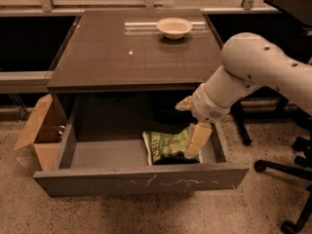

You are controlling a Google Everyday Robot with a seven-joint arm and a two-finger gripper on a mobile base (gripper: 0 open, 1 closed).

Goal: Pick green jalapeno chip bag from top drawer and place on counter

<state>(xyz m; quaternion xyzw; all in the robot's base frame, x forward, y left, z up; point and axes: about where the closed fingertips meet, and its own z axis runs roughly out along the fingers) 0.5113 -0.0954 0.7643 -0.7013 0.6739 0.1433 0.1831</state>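
While the drawer [141,182] stands open below the tabletop [131,57], the bag [165,147] lies flat on the drawer's floor toward its right end, close behind the front panel. The gripper [198,139] hangs down into the drawer at the bag's right edge and overlaps it in this view. It is open; whether it is touching the bag, I cannot tell. Its white arm [253,67] reaches in from the right, crossing the tabletop's front right corner.

The tabletop is glossy and dark grey-brown, with a small bright glint near its middle and pale streaked reflections toward the back. A white bowl [174,27] stands upright near the back edge, right of centre, well apart from the arm. The drawer is grey and as wide as the table, and its front panel carries pale scratches along the lower middle.

Left of the drawer, a brown cardboard box [36,130] sits on the floor [146,213] with its flaps open, just beside the drawer's left wall. The floor is speckled and sandy-toned. To the right of the table, a dark chair base [259,165] with casters rests on it. Behind the table runs a pale rail [97,8] with upright posts. Dark recesses flank the table on both sides, and a pale ledge [22,77] crosses the left one.
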